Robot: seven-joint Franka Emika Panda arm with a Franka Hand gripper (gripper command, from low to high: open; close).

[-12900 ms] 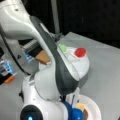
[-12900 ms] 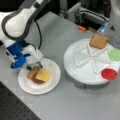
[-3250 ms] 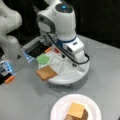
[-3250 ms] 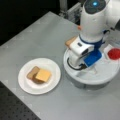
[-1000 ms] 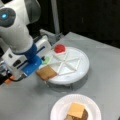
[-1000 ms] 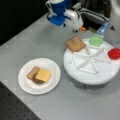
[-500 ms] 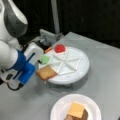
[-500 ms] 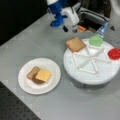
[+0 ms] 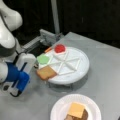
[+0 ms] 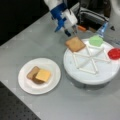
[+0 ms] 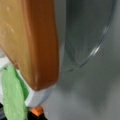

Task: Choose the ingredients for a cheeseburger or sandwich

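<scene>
While the blue-and-white gripper (image 10: 70, 30) hangs just beyond the divided white tray's (image 10: 100, 75) rim, the tan toast square (image 10: 75, 43) lies nearest, toward the tray. The jaws stand apart; nothing seems held.

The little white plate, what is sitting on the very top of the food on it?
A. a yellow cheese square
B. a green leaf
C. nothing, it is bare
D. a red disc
A: in both front views the yellow cheese square lies on top of the brown patty and toast on the small white plate; the green leaf and red disc are on the divided tray.
</scene>
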